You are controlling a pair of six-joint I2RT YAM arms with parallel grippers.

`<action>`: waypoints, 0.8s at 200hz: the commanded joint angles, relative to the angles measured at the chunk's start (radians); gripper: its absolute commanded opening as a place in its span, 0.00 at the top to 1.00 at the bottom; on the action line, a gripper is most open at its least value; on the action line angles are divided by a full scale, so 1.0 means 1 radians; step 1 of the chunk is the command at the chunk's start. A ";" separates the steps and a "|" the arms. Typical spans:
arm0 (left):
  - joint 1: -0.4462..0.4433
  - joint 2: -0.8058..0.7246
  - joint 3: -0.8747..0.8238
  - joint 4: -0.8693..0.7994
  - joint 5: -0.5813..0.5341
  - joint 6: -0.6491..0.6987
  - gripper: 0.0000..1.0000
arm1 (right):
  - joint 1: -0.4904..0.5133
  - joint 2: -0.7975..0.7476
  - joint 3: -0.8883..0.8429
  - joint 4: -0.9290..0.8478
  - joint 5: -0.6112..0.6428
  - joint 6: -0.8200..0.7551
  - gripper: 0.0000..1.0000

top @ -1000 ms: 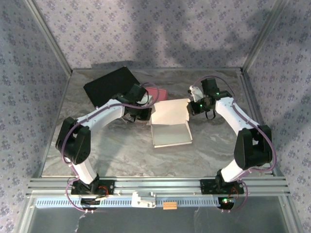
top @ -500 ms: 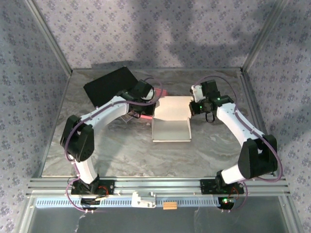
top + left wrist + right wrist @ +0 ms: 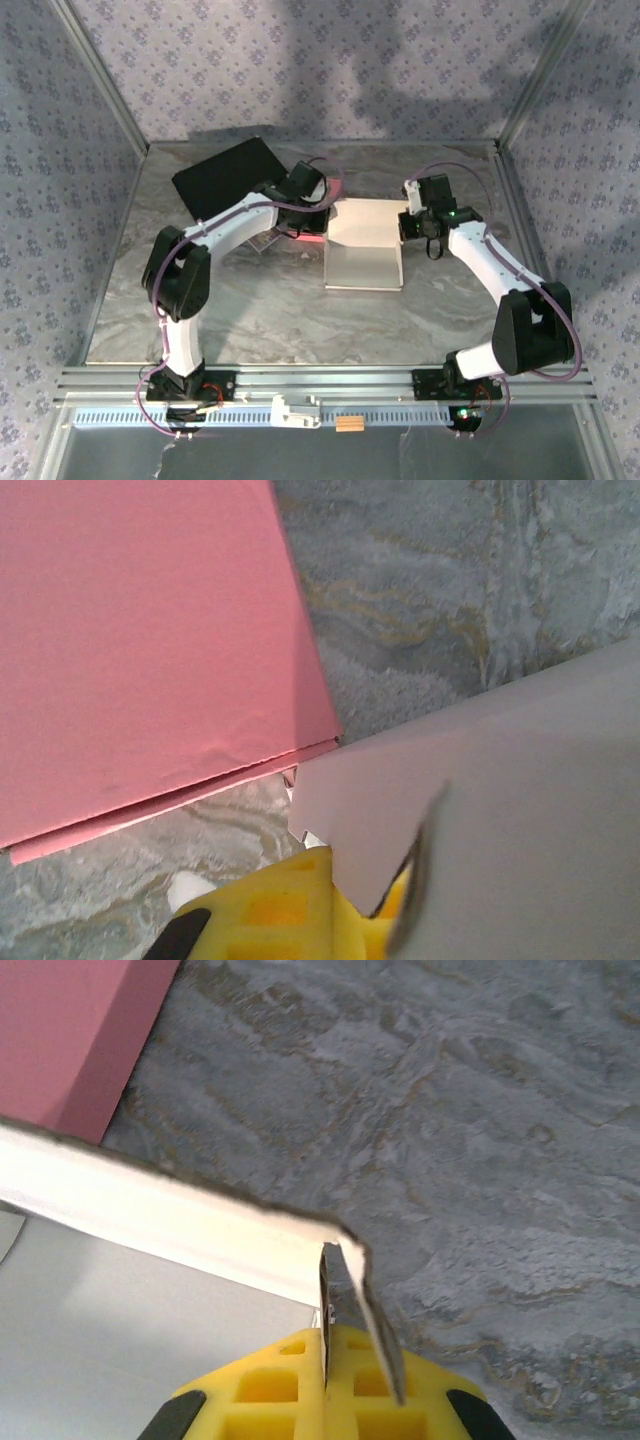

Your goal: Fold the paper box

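On the marbled worktop (image 3: 250,310) our paper box (image 3: 365,250) lies half-formed, with our left hand (image 3: 365,905) and right hand (image 3: 335,1335) each clamped tight on its side; we judge raising the walls and closing are left to do

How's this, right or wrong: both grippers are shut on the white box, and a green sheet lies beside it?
Wrong in one respect: the sheet is pink, not green, as the left wrist view shows. The left gripper and right gripper are indeed both shut on the white box.
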 commanded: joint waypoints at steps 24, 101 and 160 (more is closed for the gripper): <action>-0.005 0.150 0.206 0.025 -0.002 -0.023 1.00 | -0.039 0.007 -0.025 0.164 0.090 0.117 1.00; -0.002 0.404 0.631 -0.130 0.056 -0.068 1.00 | -0.040 0.118 0.081 0.158 0.168 0.253 1.00; -0.031 0.313 0.513 -0.120 0.056 -0.138 1.00 | -0.057 0.052 0.060 0.090 0.127 0.234 1.00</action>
